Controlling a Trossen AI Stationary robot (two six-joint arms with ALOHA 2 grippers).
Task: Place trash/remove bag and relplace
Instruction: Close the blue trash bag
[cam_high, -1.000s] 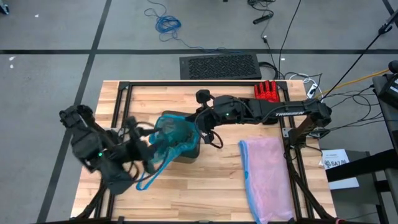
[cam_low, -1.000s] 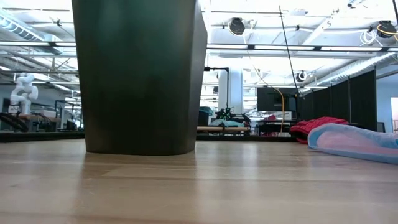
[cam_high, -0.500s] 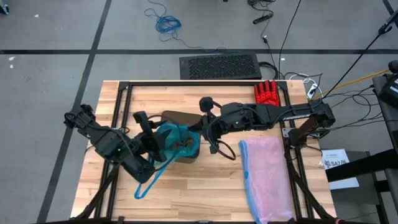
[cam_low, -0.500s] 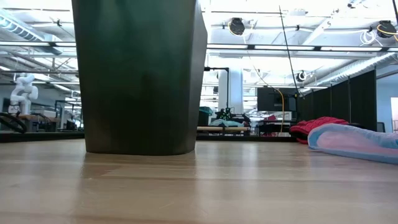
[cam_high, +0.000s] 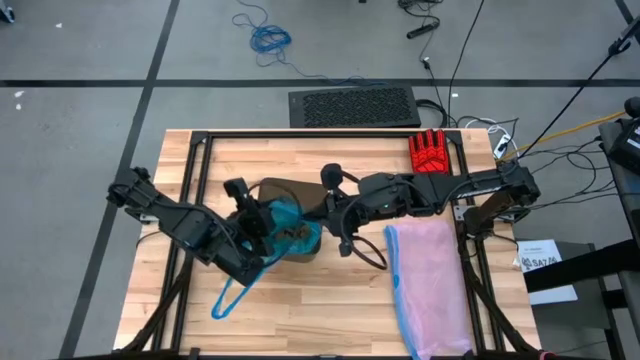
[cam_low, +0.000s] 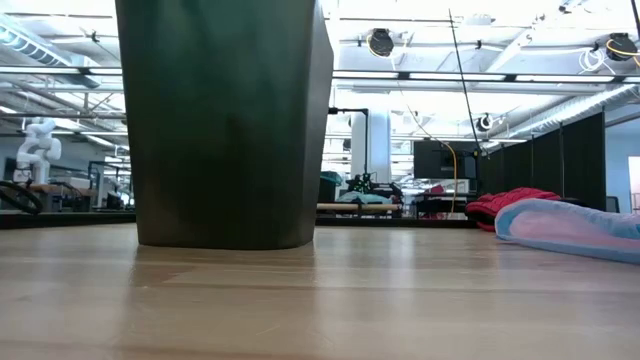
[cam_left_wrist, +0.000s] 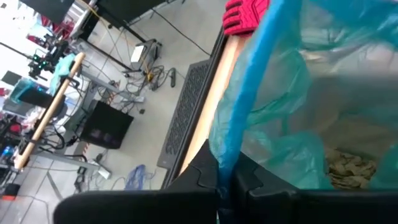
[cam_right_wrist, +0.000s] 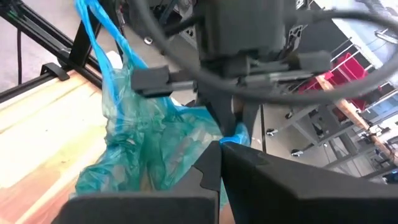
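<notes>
**Both grippers pinching the bag's rim, ready for the lift out of the bin**

The left gripper (cam_left_wrist: 225, 180) is clamping its fingers together on a fold of the teal-green bag (cam_high: 282, 226) at the side of the rim nearer the left arm. The right gripper (cam_right_wrist: 219, 149) is pinching the opposite edge, its fingers closed on the film. The bag is sitting in the dark bin (cam_low: 226, 120) near the middle of the table (cam_high: 340, 300), with one loop handle (cam_high: 232, 297) trailing onto the wood. Brown paper trash (cam_left_wrist: 348, 167) is lying at the bottom of the bag.

The step in hand looks like freeing the bag from the bin. Doing it well probably means raising both arms together and evenly, straight up, so the thin film is not tearing and the wads are not spilling. The pink bag (cam_high: 430, 280) is waiting just beside the right arm, the red glove (cam_high: 430, 148) beyond it.
</notes>
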